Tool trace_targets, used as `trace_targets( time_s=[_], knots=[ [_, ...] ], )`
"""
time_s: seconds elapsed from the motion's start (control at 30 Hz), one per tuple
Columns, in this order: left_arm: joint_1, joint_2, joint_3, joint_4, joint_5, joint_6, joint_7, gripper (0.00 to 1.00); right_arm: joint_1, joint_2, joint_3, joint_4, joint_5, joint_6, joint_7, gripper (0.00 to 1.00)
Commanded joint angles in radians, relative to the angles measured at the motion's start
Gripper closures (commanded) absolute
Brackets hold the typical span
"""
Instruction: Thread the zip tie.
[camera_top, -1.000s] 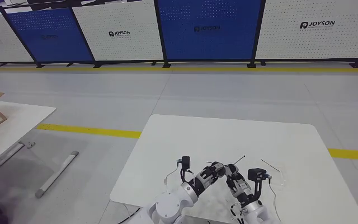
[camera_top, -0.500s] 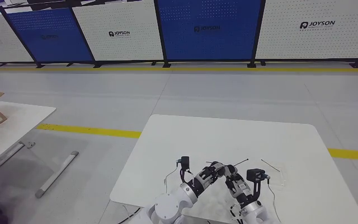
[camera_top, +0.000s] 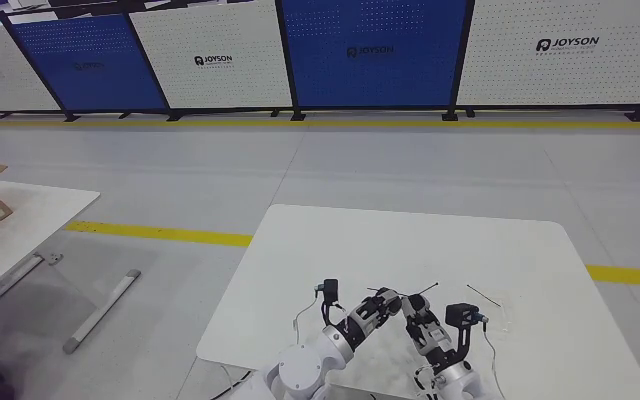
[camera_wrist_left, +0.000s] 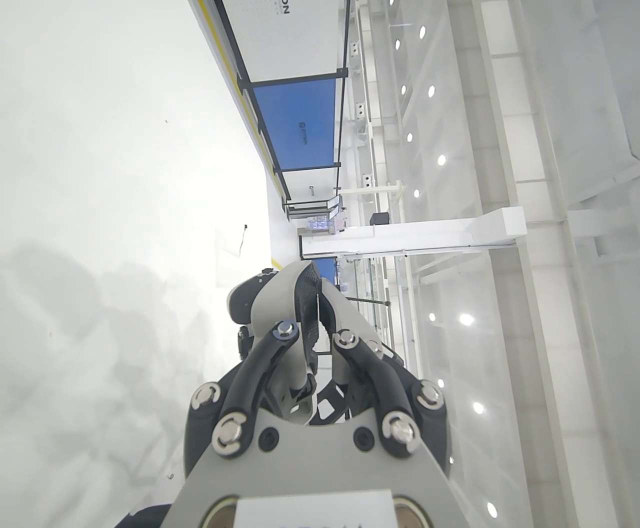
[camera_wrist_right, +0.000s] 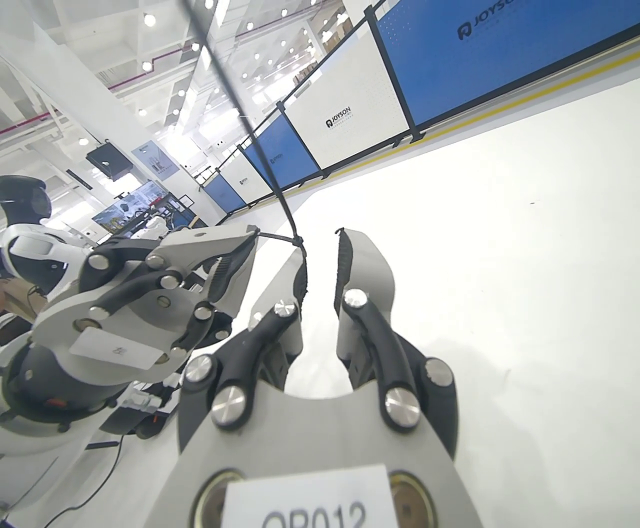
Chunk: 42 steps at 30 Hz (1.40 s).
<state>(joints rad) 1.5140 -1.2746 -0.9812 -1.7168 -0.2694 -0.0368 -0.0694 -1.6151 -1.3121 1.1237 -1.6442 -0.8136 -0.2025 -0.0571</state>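
Right gripper (camera_wrist_right: 322, 245): I see its fingers spread apart over the white table (camera_wrist_right: 475, 260), well back from the far edge.
Zip tie (camera_wrist_right: 298, 242): black, head against one right fingertip, long strap rising away.
Left gripper (camera_wrist_right: 251, 235): clamped on the tie's short end.

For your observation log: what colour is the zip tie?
The zip tie is black; the right wrist view shows it best.

Bright overhead ceiling lights (camera_wrist_left: 466, 318); white table (camera_wrist_left: 100, 125) washed out by glare, perhaps overexposed; wrist views bend at edges.
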Motion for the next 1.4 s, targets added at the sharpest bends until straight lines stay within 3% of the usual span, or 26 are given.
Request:
trace_targets(
  time_s=[0.0, 0.17, 0.43, 0.53, 0.63, 1.37],
  knots=[
    [0.0, 0.0, 0.0, 0.0, 0.003, 0.002, -0.001, 1.0, 0.0, 0.0, 0.0, -0.003, -0.001, 0.001, 0.001, 0.8],
    [0.001, 0.001, 0.001, -0.001, 0.008, 0.006, -0.002, 1.0, -0.001, 0.0, -0.003, -0.011, -0.007, 0.007, 0.005, 0.78],
    [0.001, 0.001, 0.001, -0.003, 0.019, 0.009, -0.004, 1.0, 0.0, 0.0, -0.006, -0.016, -0.012, 0.015, 0.006, 0.85],
    [0.001, 0.002, 0.001, -0.004, 0.023, 0.011, -0.004, 1.0, -0.001, 0.0, -0.006, -0.017, -0.011, 0.017, 0.005, 0.89],
    [0.001, 0.002, 0.001, -0.005, 0.02, 0.01, -0.009, 1.0, -0.001, 0.0, -0.007, -0.017, -0.01, 0.019, 0.003, 1.0],
    [0.012, 0.005, -0.008, -0.01, -0.005, -0.042, -0.04, 1.0, 0.015, -0.002, -0.019, 0.006, -0.021, 0.024, 0.013, 1.0]
  ],
)
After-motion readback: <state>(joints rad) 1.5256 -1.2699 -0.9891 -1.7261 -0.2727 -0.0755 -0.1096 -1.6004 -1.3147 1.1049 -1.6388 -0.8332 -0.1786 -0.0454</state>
